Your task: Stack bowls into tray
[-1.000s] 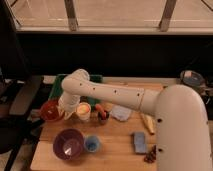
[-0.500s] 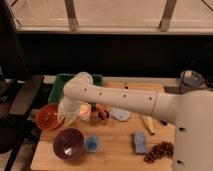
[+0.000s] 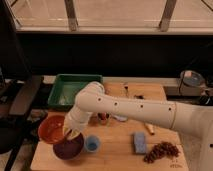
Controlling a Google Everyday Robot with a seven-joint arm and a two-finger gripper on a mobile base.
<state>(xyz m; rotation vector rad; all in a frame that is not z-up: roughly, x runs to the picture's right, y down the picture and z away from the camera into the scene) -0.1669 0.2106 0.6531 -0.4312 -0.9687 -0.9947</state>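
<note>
The bowls are side by side at the near left corner of the wooden table (image 3: 117, 156); the red-orange bowl (image 3: 49, 128) is the one farther left, close to the table's edge, and the purple bowl (image 3: 67, 149) lies just in front of it and to its right, the two rims touching or very nearly so; the purple one stands upright, mouth up, the red-orange one is lifted in the gripper and tilted, neither inside the other. The gripper (image 3: 70, 133) is well above the table, right where the two meet, above the back rim of the purple bowl and against the right side of the red-orange one; it has hold of the red-orange bowl; I cannot tell from here how wide it stands. The white arm (image 3: 125, 107) reaches in from the right, bends at a fat elbow over the middle of the table and slopes down to that spot. The green tray (image 3: 67, 90) lies at the back left of the table, behind the bowls and apart from them; its right front corner is hidden by the elbow. A small blue cup (image 3: 92, 144) stands just right of the purple bowl; farther right lie a blue sponge (image 3: 140, 142) and a brown, knobbly heap (image 3: 161, 150) near the front edge.
</note>
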